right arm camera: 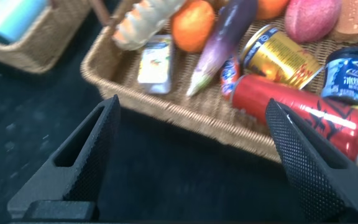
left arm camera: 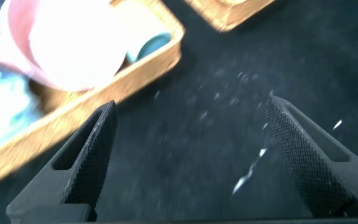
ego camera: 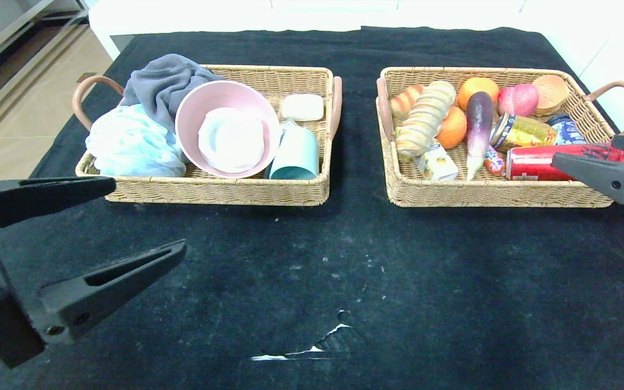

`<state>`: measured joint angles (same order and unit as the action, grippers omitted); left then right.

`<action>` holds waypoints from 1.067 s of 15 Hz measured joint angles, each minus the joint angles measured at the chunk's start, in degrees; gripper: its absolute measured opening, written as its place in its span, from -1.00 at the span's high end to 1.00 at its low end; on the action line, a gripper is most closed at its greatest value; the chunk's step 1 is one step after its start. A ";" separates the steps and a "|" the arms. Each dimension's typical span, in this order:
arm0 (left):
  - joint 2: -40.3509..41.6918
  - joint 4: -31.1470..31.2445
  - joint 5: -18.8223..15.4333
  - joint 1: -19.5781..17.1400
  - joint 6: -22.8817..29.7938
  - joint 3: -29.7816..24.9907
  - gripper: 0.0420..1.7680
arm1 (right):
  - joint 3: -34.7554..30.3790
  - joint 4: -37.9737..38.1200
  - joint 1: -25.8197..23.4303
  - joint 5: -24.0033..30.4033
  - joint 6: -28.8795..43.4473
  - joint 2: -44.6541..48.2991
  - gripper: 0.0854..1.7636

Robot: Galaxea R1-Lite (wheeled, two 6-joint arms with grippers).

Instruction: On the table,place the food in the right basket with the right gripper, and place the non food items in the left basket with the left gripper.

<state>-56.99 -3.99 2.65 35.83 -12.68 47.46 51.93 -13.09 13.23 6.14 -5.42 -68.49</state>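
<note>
Both baskets are loaded and nothing loose lies on the black table, so the sorting looks finished, or all but. The left basket holds the grey cloth, a pink bowl, a pale blue mesh puff, a teal cup and a white soap bar. The right basket holds the striped bread roll, the peach, the yellow can, the red can, oranges and a purple eggplant.

The left gripper hangs over bare cloth in front of the left basket, jaws spread wide with nothing between them. The right gripper hovers at the near right corner of the right basket, jaws likewise spread and empty; the red can lies just beyond them, inside the rim. My judgement: the next move calls only for pulling both arms clear, unless some item sits outside these views.
</note>
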 joint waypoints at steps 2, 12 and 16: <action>3.30 4.69 0.20 -1.24 1.91 0.48 -0.94 | -2.40 3.54 0.94 -0.20 0.05 5.18 -0.92; 32.35 26.47 -1.08 -16.24 4.04 0.04 -0.94 | -10.29 29.46 -2.36 -3.50 0.00 37.67 -0.92; 39.19 31.51 -0.87 -22.25 5.38 1.51 -0.94 | -10.40 37.67 -10.81 -4.47 -0.16 48.34 -0.92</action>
<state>-17.80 27.53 1.78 13.58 -7.30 48.97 41.53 24.58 2.41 1.67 -5.58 -20.15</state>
